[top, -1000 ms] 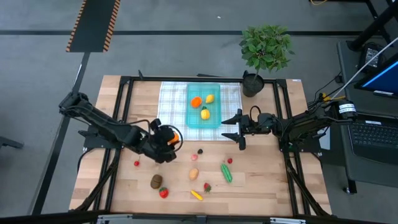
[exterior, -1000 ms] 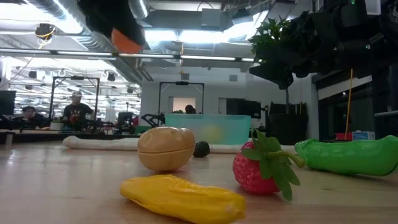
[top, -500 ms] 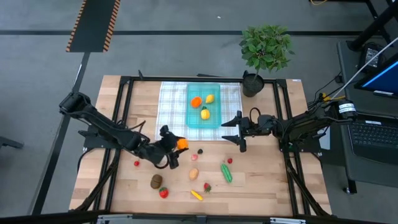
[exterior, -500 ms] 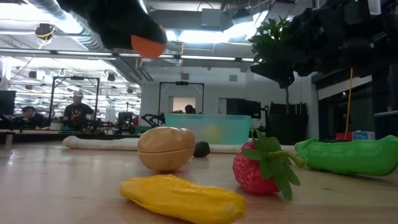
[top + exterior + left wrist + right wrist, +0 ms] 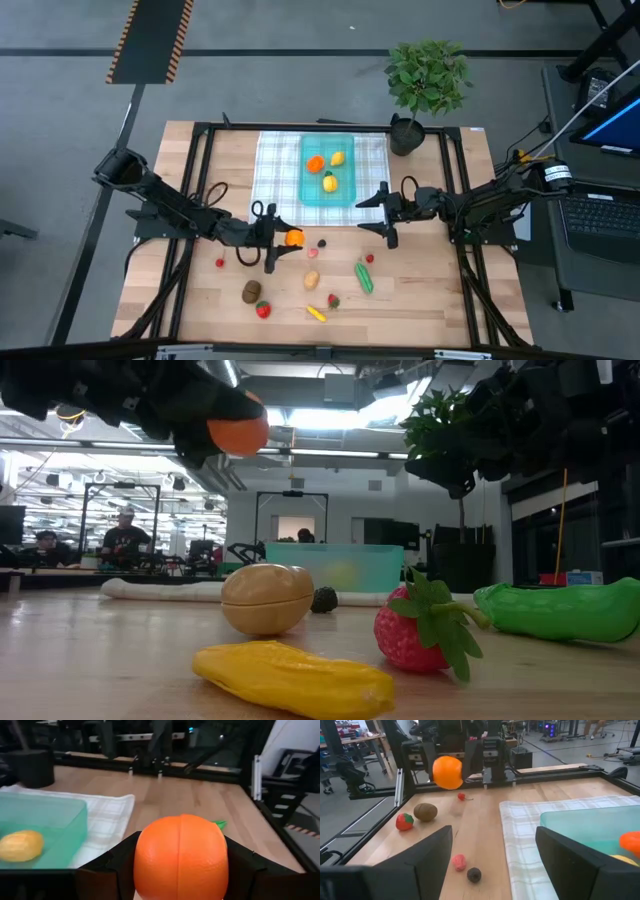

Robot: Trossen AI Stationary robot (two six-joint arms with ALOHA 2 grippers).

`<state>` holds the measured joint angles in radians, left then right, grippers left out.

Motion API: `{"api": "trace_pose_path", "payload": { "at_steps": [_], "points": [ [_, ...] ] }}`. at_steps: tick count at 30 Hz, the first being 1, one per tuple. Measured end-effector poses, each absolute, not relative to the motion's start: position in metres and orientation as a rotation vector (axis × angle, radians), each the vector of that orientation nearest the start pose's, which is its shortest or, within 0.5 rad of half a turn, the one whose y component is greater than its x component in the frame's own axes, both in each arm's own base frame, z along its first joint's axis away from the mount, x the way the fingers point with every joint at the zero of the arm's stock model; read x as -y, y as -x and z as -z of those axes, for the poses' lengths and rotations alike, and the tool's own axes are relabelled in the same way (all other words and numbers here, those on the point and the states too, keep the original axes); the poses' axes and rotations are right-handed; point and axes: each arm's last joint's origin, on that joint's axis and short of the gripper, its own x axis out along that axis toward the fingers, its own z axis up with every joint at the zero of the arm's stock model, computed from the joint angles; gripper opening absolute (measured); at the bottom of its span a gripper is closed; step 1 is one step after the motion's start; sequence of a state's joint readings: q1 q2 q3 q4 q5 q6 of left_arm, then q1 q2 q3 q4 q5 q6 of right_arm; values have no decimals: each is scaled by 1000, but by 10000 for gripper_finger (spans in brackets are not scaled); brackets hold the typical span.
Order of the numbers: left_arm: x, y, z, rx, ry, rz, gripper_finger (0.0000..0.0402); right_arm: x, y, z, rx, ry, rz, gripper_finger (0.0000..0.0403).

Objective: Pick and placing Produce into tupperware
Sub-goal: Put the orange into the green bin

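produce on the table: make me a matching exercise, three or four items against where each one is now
Items:
1. orange
2. lemon
3. cucumber
4. kiwi

Places:
A. bare wood, nearer the right arm's side
B. held in the left gripper, above the table
C. bare wood, on the left arm's side
D. inside the tupperware

Pairs: 1-B, 2-D, 3-A, 4-C

We find no readable text in any of these views — no labels, brand names, numbers or signs that we can make out on the objects or surfaces shown.
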<state>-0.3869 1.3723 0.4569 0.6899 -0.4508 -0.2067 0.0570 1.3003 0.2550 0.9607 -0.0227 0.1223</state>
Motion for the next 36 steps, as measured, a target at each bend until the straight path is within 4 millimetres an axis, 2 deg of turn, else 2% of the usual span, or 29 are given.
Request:
{"api": "trace_pose_path", "payload": {
  "at_steps": [11, 23, 31, 36],
  "points": [
    [57, -250, -184, -189, 159, -205, 208, -13, -220, -168, -90, -124, -72, 288],
    [20, -254, -184, -152, 194, -454, 204, -13, -220, -168, -90, -122, -71, 288],
    [7, -255, -184, -148, 199, -500, 204, -13, -220, -168, -90, -121, -70, 288],
    [-8, -256, -184, -151, 202, -518, 205, -13, -220, -168, -90, -116, -70, 288]
  ]
}}
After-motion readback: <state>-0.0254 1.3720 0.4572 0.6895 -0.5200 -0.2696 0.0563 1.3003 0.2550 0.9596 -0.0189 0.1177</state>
